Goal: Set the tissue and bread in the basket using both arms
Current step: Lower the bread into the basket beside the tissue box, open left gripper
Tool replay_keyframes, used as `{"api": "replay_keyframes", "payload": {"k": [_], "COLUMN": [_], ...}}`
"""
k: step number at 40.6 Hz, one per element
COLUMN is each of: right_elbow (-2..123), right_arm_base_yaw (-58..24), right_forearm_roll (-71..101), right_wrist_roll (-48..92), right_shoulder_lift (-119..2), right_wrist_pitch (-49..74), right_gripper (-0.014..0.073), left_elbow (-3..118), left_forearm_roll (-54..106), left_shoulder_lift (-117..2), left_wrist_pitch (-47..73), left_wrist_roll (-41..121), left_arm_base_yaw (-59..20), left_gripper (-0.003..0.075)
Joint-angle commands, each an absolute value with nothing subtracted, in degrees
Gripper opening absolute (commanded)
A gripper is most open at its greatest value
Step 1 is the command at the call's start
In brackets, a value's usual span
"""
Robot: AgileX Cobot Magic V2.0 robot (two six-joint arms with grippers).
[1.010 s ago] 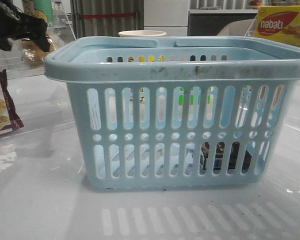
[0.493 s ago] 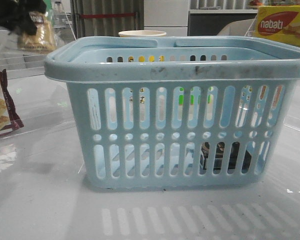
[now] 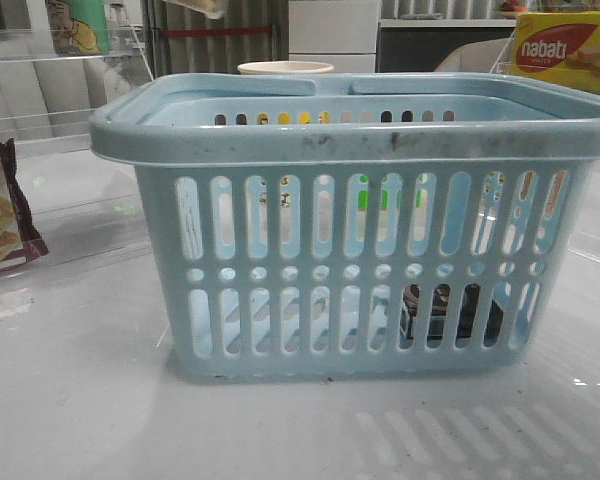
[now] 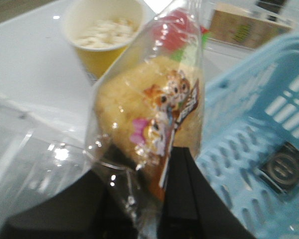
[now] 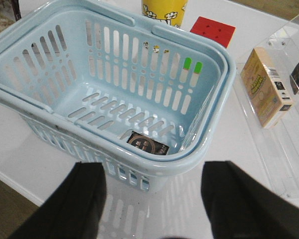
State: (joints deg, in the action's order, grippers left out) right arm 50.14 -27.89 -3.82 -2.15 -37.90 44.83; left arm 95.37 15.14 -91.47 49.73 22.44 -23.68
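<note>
Start at the left edge of the desk: the cracker packet [image 3: 2, 205] stands upright there, apart from the basket, and it is not part of your job.

Your left claw [image 4: 157, 199] is clamped on the bread [image 4: 152, 117], pinching the lower end of the clear wrapper so the loaf stands up above the fingers. It is held high, and in the front view only a scrap of wrapper [image 3: 202, 6] shows at the top edge, above the basket's left-hand rim. That height looks chosen to clear the thick rim before the loaf goes down. In the left wrist view, the paper cup [image 4: 105, 37] stands just behind the bread, and the basket [image 4: 269, 149] lies beside it, so I judge the bread is near the rim but not yet over the opening.

The basket [image 3: 355, 220] stands mid-desk. The tissue [image 5: 147, 144] already lies flat on its floor, in the corner toward the desk's front right; it shows dark through the slots [image 3: 450, 308].

Your right claw [image 5: 154, 199] hangs above the basket's front wall with its fingers apart and nothing between them, out of the left arm's path.

Farther right a small box [image 5: 265, 85] lies on a clear tray.
</note>
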Motion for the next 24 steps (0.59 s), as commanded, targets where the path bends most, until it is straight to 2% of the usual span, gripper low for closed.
{"api": "replay_keyframes", "payload": {"k": [1,4,6,11,14,17,24], "right_elbow": [51.6,51.6,51.6,51.6,51.6,51.6,51.2], "right_arm_base_yaw": [-27.8,-27.8,-27.8,-27.8,-27.8,-27.8,-27.8], "right_forearm_roll": [-4.1,-4.6,-5.2,-5.7,-5.7,-5.7,-5.7], "right_wrist_roll": [-1.6,-1.6,-1.6,-1.6,-1.6,-1.6,-2.2], "right_shoulder_lift": [-37.7,-37.7,-37.7,-37.7,-37.7,-37.7,-36.8], "right_wrist_pitch": [40.4,40.3,40.3,40.3,40.6,40.8,41.3], "right_gripper": [0.0516,0.0516,0.0516,0.0516,0.0516,0.0516,0.0516], "left_elbow": [96.0,95.3,95.1,94.6,94.5,94.4,89.6], "left_forearm_roll": [16.1,16.1,16.1,16.1,16.1,16.1,15.5], "left_shoulder_lift": [-89.6,-90.3,-90.9,-91.9,-91.8,-90.6,-84.2], "left_wrist_pitch": [47.9,49.1,49.7,49.7,50.1,51.1,52.2], "left_wrist_roll": [24.0,24.2,24.3,24.2,24.2,22.8,22.3], "left_arm_base_yaw": [-29.0,-32.0,-33.4,-35.6,-35.6,-35.6,-35.5], "left_gripper": [0.0099,0.0122,0.0182,0.0444,0.0538,0.0547,0.0504]}}
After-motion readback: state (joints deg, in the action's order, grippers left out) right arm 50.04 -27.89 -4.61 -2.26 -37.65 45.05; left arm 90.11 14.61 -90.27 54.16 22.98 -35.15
